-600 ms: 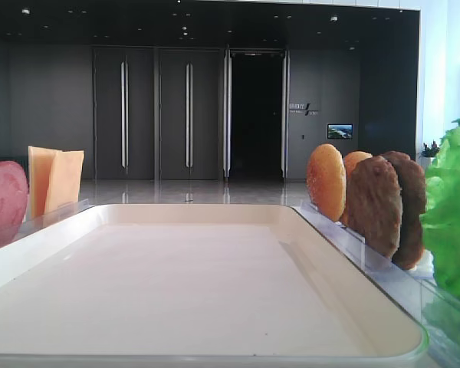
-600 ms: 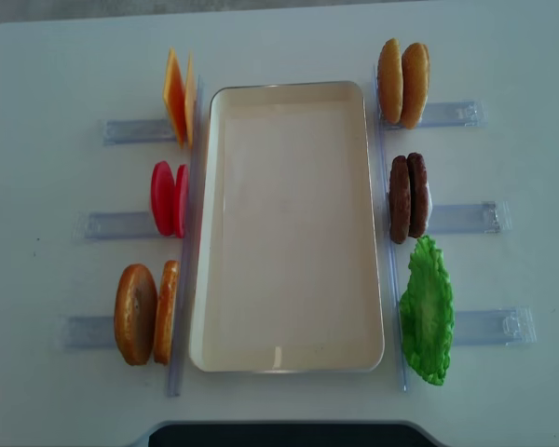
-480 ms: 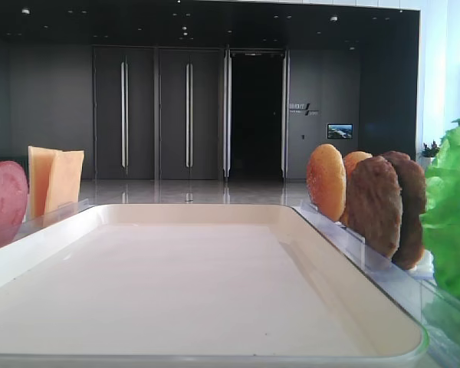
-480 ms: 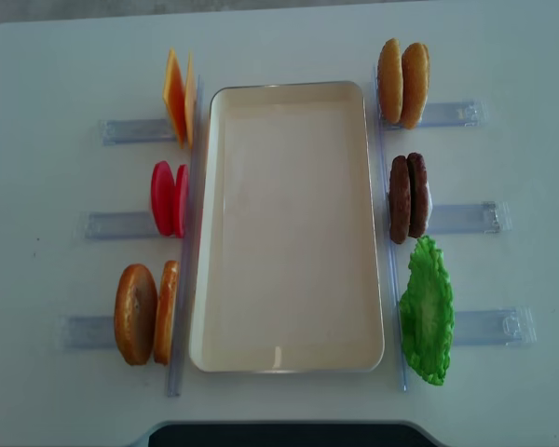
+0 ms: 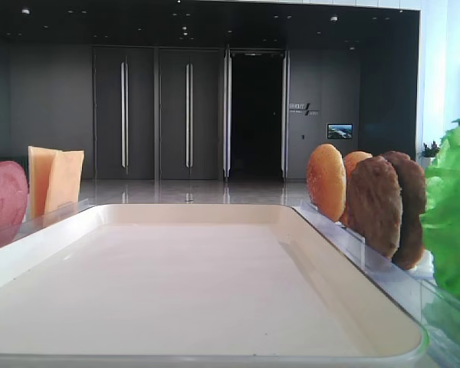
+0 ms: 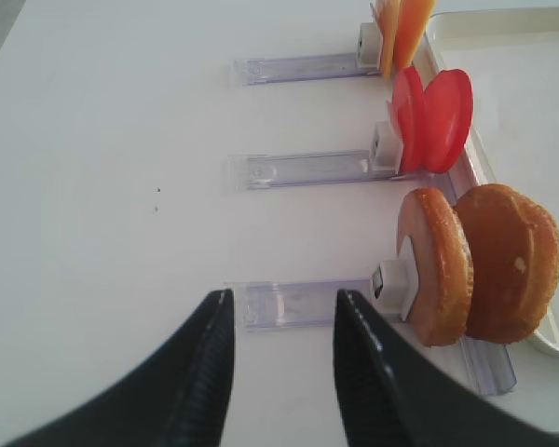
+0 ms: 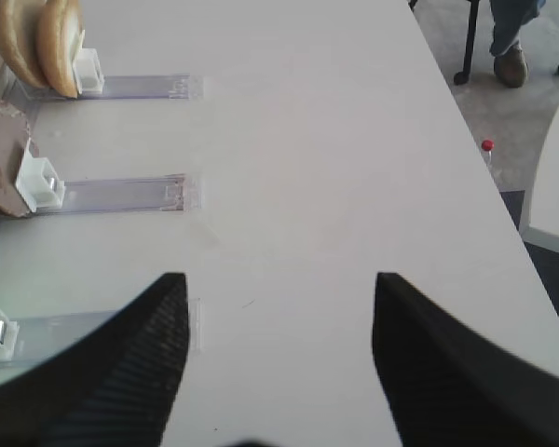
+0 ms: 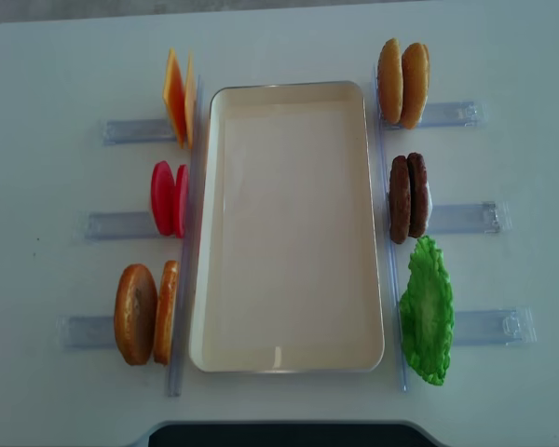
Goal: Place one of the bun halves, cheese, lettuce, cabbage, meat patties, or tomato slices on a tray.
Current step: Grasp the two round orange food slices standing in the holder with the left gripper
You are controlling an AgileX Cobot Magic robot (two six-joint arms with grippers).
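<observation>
A cream tray point(image 8: 289, 233) lies mid-table with nothing on it. To its left, each pair upright in a rack, are cheese point(image 8: 175, 96), tomato slices point(image 8: 168, 198) and two bun halves point(image 8: 135, 314). On the right stand more bun halves point(image 8: 402, 83), meat patties point(image 8: 408, 197) and lettuce point(image 8: 427, 312). No cabbage is in view. My left gripper point(image 6: 285, 296) is open over the outer end of the near bun rack point(image 6: 298, 303), left of the bun halves point(image 6: 438, 265). My right gripper point(image 7: 279, 279) is open over bare table, to the right of the lettuce.
Clear plastic racks point(image 8: 466, 217) stick out from both long sides of the tray. In the right wrist view the table edge point(image 7: 484, 186) runs close by on the right. Beyond that edge a small red-capped bottle point(image 7: 486, 146) stands on the floor.
</observation>
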